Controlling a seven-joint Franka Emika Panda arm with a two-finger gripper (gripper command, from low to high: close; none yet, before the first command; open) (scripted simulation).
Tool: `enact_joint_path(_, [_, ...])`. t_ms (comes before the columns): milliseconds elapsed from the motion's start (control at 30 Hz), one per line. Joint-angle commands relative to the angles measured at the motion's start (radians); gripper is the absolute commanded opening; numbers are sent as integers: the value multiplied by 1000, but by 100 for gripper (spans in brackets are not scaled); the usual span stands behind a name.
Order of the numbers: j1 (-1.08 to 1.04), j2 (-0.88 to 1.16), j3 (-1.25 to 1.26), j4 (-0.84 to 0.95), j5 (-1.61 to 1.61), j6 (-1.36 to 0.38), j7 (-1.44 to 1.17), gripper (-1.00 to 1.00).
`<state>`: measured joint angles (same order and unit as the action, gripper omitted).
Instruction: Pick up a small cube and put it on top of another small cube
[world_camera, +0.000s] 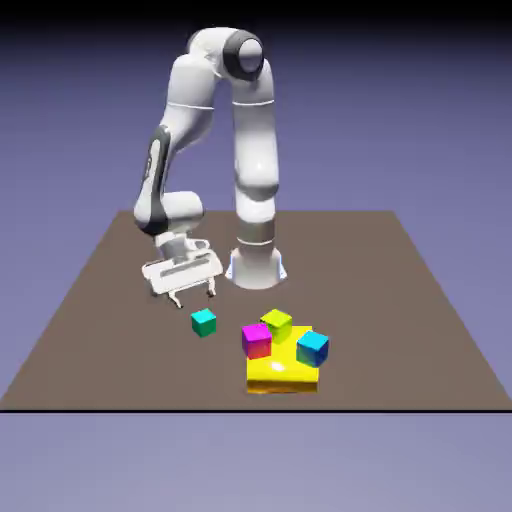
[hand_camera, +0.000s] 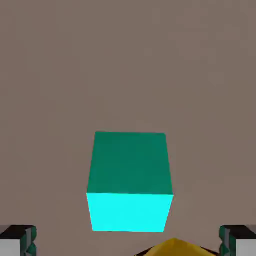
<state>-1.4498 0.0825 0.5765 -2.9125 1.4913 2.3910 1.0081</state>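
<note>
Small teal cube (world_camera: 204, 323), one, loose on the table (world_camera: 352, 257); gripper (world_camera: 192, 297) above it, unfilled.
Placed relative to the yellow block (world_camera: 283, 380): the teal cube lies apart from it, toward the exterior view's left; magenta (world_camera: 257, 341), yellow-green (world_camera: 276, 323) and blue (world_camera: 313, 349) cubes are grouped at the block. Claw released, its fingers spread wider than the cube, nothing between them. Handling, by judgement: light, stiff, smooth-faced, perhaps a little slippery, not fragile; sharp edges could turn it if pinched askew. Best hold: two opposite upright faces, squarely, at mid-height, leaving the underside free for stacking.
</note>
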Motion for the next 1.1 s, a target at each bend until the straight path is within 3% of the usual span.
enact_joint_path(0, [12, 36, -2, 14, 27, 20, -28, 0])
enact_joint_path(233, [95, 283, -13, 112, 211, 152, -219, 0])
enact_joint_path(267, [95, 283, -13, 112, 211, 152, -219, -100])
enact_joint_path(633, [-12, -36, 2, -14, -27, -19, 28, -100])
enact_joint_path(1067, [459, 6, -77, 259, -310, -153, 282, -100])
